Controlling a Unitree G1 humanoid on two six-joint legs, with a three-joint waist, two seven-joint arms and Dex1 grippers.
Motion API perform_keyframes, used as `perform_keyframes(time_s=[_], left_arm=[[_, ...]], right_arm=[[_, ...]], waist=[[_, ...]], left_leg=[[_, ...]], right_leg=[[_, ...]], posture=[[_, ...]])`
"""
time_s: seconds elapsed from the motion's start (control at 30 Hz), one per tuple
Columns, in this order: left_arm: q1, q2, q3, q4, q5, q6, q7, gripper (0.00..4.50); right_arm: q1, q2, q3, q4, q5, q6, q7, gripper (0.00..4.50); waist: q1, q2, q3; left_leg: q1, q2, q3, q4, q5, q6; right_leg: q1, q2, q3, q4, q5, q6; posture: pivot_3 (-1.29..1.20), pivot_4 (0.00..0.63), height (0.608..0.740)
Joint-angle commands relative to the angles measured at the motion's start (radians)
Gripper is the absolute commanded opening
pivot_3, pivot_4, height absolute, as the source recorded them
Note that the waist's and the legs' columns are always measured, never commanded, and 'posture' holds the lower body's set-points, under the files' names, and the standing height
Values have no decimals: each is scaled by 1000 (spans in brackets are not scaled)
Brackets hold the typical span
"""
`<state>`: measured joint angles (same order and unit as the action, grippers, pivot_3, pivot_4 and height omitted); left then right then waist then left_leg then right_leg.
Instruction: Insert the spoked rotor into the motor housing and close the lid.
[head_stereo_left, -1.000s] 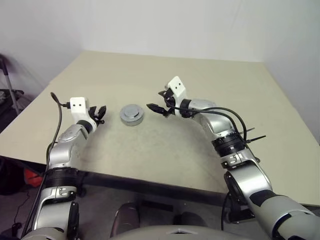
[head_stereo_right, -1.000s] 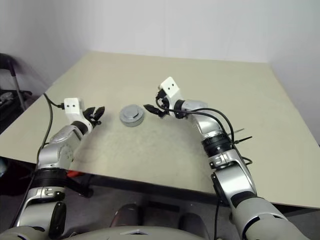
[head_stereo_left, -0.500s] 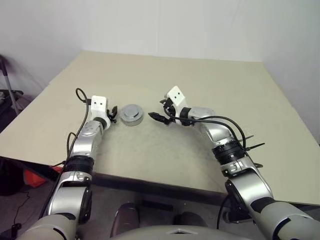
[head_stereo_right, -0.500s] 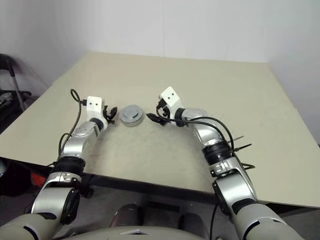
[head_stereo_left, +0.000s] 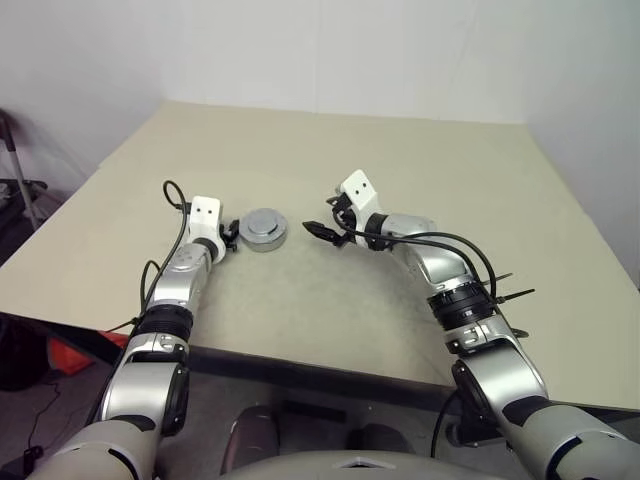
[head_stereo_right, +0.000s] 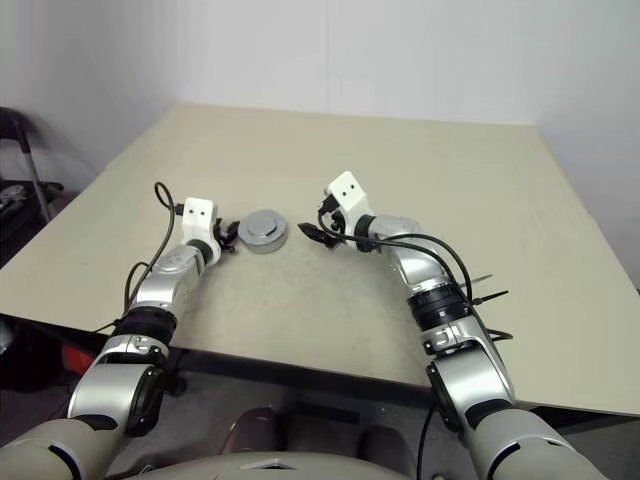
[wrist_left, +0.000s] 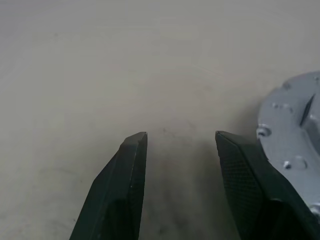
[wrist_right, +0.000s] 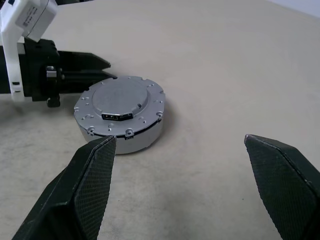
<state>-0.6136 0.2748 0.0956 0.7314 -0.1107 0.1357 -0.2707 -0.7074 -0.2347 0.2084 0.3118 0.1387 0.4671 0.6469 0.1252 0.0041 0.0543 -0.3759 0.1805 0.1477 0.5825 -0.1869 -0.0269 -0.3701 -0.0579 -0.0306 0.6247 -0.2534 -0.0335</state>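
Note:
The motor housing (head_stereo_left: 264, 229) is a short round silver can standing on the beige table, and the grey lid (wrist_right: 121, 98) lies flat on top of it. The spoked rotor is hidden. My left gripper (head_stereo_left: 230, 238) sits low, just left of the housing, open with only bare table between its fingers (wrist_left: 131, 165). The housing's rim (wrist_left: 295, 150) shows just outside one finger. My right gripper (head_stereo_left: 322, 222) hovers a little to the right of the housing, pointing at it, open wide and empty. The right wrist view also shows the left gripper (wrist_right: 110, 70) beside the housing (wrist_right: 120, 120).
The table (head_stereo_left: 330, 300) runs wide around the housing, with its front edge (head_stereo_left: 300, 358) close to me. Beyond the table's left edge stand a dark metal stand (head_stereo_left: 18, 185) and a red object (head_stereo_left: 65, 352) on the floor.
My left gripper has come down and to the right until it sits right beside the housing. The right gripper has hardly moved. The housing has stayed put.

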Motion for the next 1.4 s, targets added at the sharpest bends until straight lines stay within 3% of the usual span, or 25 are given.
perform_keyframes(time_s=[0.03,0.27,0.6,1.03,1.23,1.33,1.4], left_arm=[[14,-26,-54,-87,-5,49,-96,2265],[96,-66,-128,-306,-27,187,-225,2265],[120,-63,-139,-379,-33,272,-274,2265],[202,-50,-158,-598,-180,471,-440,2265],[190,11,-50,-645,-260,515,-431,2265],[127,27,51,-567,-320,523,-407,2265],[75,28,68,-473,-287,475,-357,2265]], right_arm=[[-30,9,-18,-11,-3,-13,-5,4207],[-29,17,-13,-19,-4,-11,-4,4207],[-37,16,-18,-6,-12,-19,-14,4207],[-44,24,-20,26,-26,-36,-26,4207],[-43,23,-24,29,-28,-37,-29,4207],[-45,26,-23,43,-31,-36,-33,4207],[-49,29,-23,54,-33,-39,-37,4207]], waist=[[6,0,0],[28,0,0],[23,0,0],[8,0,0],[-5,1,0],[-8,1,0],[-7,1,0]], left_leg=[[0,0,0,0,0,0],[0,-1,0,1,-1,1],[0,0,0,1,0,1],[0,0,0,1,0,1],[1,1,0,0,-1,1],[1,2,1,0,-1,1],[1,1,1,0,0,1]], right_leg=[[0,0,0,0,0,0],[1,-3,0,0,0,0],[1,-2,0,0,0,0],[0,-1,0,0,0,-1],[0,0,0,0,0,-2],[0,0,0,0,0,-2],[0,0,0,0,0,-2]], posture=[[0,0,740],[0,0,740],[0,0,740],[0,0,740],[0,0,740],[0,0,740],[0,0,740]])
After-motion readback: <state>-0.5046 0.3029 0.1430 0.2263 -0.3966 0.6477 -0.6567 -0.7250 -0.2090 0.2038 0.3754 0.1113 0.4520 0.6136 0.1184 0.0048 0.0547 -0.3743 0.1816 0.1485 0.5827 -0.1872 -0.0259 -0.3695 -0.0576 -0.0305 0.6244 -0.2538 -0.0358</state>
